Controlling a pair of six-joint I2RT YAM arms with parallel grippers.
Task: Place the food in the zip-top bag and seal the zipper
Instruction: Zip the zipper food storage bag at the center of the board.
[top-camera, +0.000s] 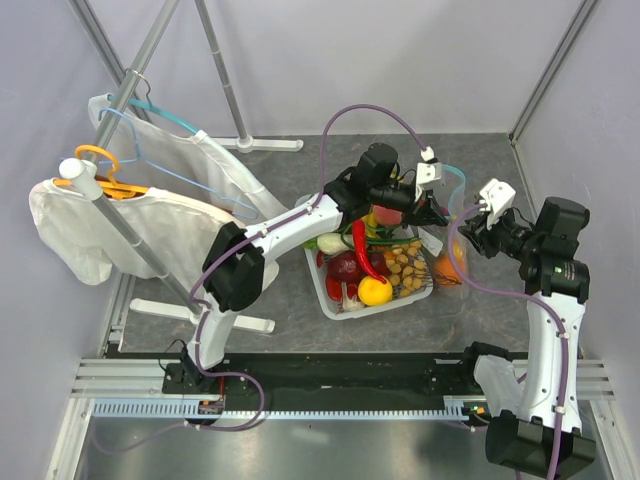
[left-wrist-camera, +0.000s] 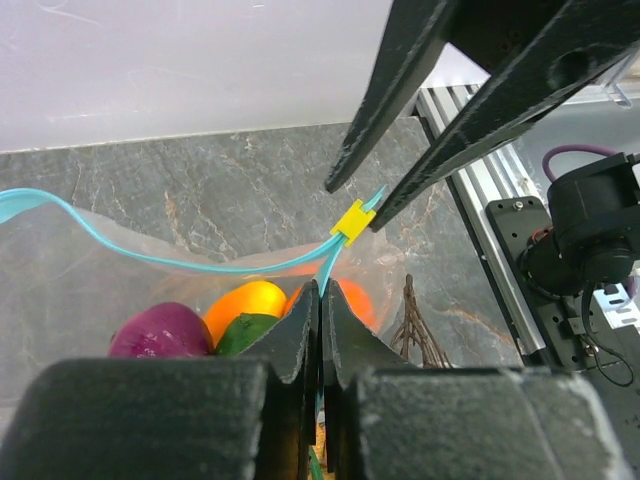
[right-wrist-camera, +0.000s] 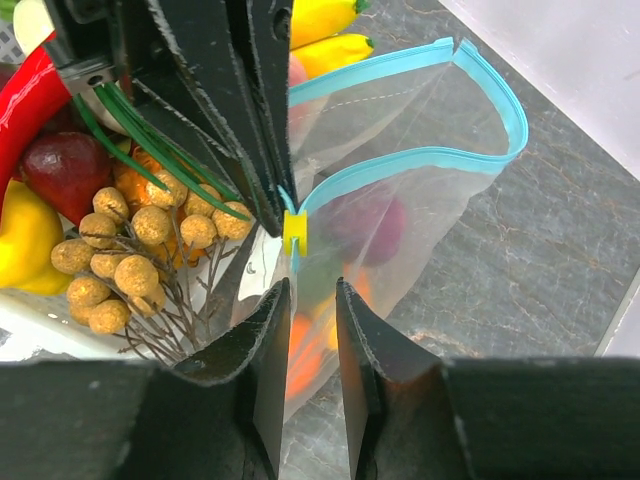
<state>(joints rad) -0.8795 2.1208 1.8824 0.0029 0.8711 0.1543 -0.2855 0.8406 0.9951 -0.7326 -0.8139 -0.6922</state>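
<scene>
Item: clear bag (right-wrist-camera: 430, 200), hung below the left claw (left-wrist-camera: 320, 296), which was clamped tight on the teal zipper (right-wrist-camera: 400, 165) just behind the yellow slider (right-wrist-camera: 293, 232). The right claw (right-wrist-camera: 312, 290) stood part open and held nothing, with the slider just ahead of its tips. Food (left-wrist-camera: 160, 332) lay in the bag beneath both claws. Handling: centre the slider between the jaws, close squarely, then draw it along the open strip, back past the left claw, keeping the strip taut. Unclear: whether the jaws touched plastic. The bag's bottom was cut off.
</scene>
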